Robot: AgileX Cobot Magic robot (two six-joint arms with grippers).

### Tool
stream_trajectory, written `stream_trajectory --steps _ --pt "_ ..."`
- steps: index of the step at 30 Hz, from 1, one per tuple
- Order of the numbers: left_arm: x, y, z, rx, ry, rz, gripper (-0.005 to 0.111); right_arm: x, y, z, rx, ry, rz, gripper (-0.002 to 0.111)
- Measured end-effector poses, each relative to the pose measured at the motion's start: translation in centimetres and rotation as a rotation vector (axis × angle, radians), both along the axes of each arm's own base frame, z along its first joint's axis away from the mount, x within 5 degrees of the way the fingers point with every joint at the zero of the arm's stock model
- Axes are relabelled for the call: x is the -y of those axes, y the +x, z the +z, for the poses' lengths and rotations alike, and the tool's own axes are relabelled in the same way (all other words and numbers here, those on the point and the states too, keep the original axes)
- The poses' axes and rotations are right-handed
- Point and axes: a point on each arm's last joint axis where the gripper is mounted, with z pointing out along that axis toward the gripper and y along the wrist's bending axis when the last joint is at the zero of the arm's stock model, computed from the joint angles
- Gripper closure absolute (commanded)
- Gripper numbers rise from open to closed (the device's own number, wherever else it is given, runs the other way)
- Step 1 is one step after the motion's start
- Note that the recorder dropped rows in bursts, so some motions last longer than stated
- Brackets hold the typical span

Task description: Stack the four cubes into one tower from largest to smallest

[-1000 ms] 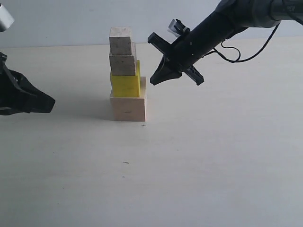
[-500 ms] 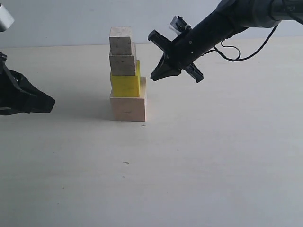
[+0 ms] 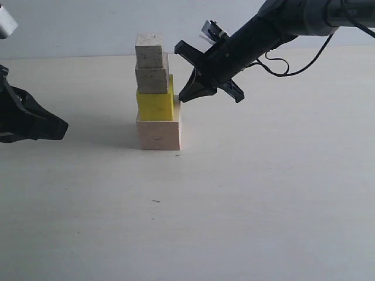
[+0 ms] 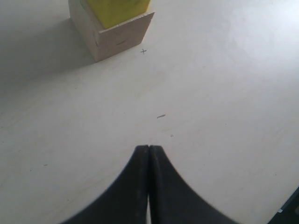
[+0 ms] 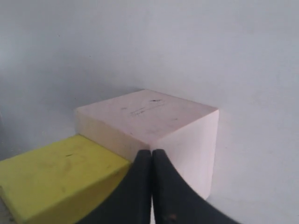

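The tower stands on the counter. The big wooden cube is at the bottom. Then come the yellow cube, the middle cube and the little cube on top. Their left edges nearly line up, so small steps show on the right side.

The right pincer is shut tight and holds nothing. Its tip is right by the yellow cube's right edge, and I cannot tell if it touches. The left pincer is shut too, holds nothing, and sits well apart on the left. Lots of bare counter lies in front.

Soft even light, faint shadows.
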Motion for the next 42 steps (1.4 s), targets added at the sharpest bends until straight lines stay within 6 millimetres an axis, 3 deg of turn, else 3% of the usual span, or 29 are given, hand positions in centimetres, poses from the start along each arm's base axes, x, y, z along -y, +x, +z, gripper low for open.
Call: stream_trajectory --steps 22,29,42 --pt "0.0 0.0 0.0 0.0 0.0 0.0 0.107 0.5 0.3 -0.4 0.043 -0.066 0.0 0.108" --pt "0.0 0.0 0.0 0.0 0.0 0.0 0.107 0.3 0.3 -1.9 -0.005 -0.041 0.001 0.108" --pt "0.0 0.0 0.0 0.0 0.0 0.0 0.107 0.1 0.4 -1.7 0.006 -0.019 -0.014 0.108"
